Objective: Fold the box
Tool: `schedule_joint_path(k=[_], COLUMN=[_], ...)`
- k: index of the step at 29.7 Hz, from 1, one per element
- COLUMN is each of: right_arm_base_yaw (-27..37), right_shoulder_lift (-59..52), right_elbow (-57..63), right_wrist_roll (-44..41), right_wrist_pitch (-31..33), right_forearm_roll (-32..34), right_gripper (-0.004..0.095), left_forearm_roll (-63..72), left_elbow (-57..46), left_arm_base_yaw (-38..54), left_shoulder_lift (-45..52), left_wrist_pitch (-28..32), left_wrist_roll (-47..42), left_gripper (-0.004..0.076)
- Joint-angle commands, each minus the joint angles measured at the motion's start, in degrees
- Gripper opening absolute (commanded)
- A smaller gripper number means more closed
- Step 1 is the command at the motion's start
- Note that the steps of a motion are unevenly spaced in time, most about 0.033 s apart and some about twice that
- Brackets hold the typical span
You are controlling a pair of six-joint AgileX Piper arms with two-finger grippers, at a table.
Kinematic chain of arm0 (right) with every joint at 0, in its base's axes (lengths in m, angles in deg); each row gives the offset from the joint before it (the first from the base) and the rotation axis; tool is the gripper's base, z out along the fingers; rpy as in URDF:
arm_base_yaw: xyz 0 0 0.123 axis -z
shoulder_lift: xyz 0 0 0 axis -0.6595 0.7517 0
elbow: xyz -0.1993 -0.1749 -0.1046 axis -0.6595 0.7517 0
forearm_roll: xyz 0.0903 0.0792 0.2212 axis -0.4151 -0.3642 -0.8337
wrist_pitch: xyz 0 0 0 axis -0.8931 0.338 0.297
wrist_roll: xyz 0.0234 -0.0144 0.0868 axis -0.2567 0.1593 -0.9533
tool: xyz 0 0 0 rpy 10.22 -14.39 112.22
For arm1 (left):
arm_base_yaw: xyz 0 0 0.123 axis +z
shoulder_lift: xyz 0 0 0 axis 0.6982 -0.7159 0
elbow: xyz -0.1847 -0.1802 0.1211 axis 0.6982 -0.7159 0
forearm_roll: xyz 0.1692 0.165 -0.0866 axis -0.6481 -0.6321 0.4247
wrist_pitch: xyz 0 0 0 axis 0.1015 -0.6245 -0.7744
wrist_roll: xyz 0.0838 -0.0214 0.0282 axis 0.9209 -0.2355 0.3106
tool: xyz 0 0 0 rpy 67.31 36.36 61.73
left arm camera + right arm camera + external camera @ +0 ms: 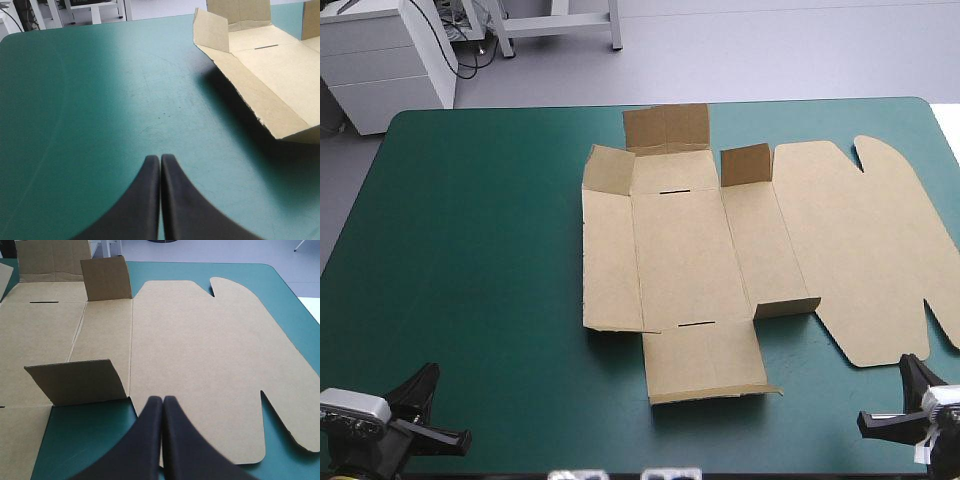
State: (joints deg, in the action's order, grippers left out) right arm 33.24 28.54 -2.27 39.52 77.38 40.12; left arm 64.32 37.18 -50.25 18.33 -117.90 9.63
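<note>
Lying mostly flat on the teal-green bench [470, 260], the brown box [685, 250] sits centre-to-right, w/ its wide lid panel [865, 250] reaching toward the right edge. Small flaps [745, 163] stand up at the far end & one nearer the front; rest lies flat. Left tool [160, 160] is closed, black fingers [142, 205] tip to tip, over bare cover, well apart from the box. Right tool [163, 400] likewise closed, gripping nothing, at the lid panel's near edge.

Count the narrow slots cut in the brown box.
2. The far slot is at the far end of the box, in its middle strip; the near slot is at the end nearest the robot. None looks hidden.
</note>
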Motion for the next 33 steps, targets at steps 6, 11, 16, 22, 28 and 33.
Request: schedule_joint_path(k=[6, 11, 16, 22, 28, 33], right_arm_base_yaw=[0.3, 0.3, 0.3, 0.3, 0.3, 0.3], right_shoulder_lift=[-1.2, -1.2, -1.2, -1.2, -1.2, -1.2], right_elbow=[-1.5, -1.5, -1.5, -1.5, -1.5, -1.5], right_wrist_roll=[0.4, 0.4, 0.4, 0.4, 0.4, 0.4], right_wrist_pitch=[-4.0, -4.0, -4.0, -4.0, -4.0, -4.0], right_forearm_roll=[0.5, 0.5, 0.5, 0.5, 0.5, 0.5], right_gripper=[-0.0019, -0.0019, -0.0019, -0.0019, -0.0019, -0.0019], left_forearm_roll=[0.7, 0.8, 1.2, 7.5, 18.6, 22.2], left_elbow=[1.2, 1.2, 1.2, 1.7, 5.1, 9.1], left_arm_base_yaw=[-0.2, -0.2, -0.2, -0.2, -0.2, -0.2], left_shoulder_lift=[0.3, 0.3, -1.6, -10.5, -24.3, -35.7], left_wrist_pitch=[4.3, 4.3, 4.3, 4.3, 6.9, 9.3], left_wrist_roll=[-0.2, -1.0, -1.0, 2.0, 5.1, 5.2], left_gripper=[-0.0008, -0.0008, -0.0008, -0.0008, -0.0008, -0.0008])
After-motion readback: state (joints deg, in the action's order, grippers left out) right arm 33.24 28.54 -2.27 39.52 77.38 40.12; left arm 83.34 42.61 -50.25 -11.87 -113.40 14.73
